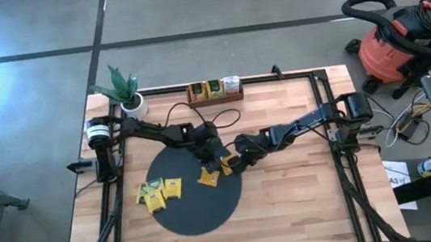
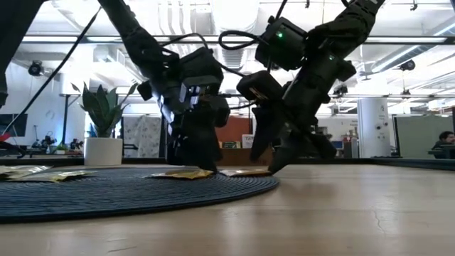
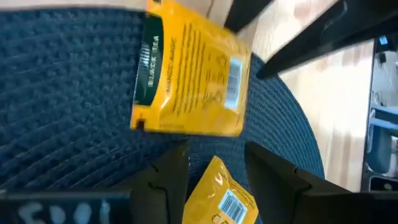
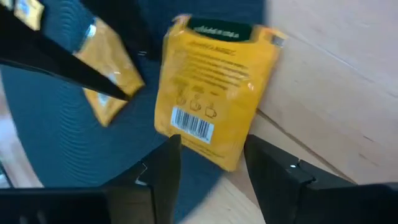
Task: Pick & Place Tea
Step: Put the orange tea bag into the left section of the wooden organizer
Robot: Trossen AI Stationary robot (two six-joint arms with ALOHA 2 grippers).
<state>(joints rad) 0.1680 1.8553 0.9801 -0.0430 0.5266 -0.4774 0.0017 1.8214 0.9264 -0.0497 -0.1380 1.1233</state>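
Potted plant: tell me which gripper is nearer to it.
Left. The left gripper hangs over the black mat, closer to the potted plant; the right gripper sits farther off, at the mat's right edge.

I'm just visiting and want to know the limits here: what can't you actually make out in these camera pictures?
- Packets in the wooden tray, high view: too small to count.
- Yellow packet, right wrist view: print blurred; the right gripper is open over it.
- Second packet, left wrist view: cut off by the picture's edge, between the open left gripper fingers.
- Round mat, low view: the arms hide its back.
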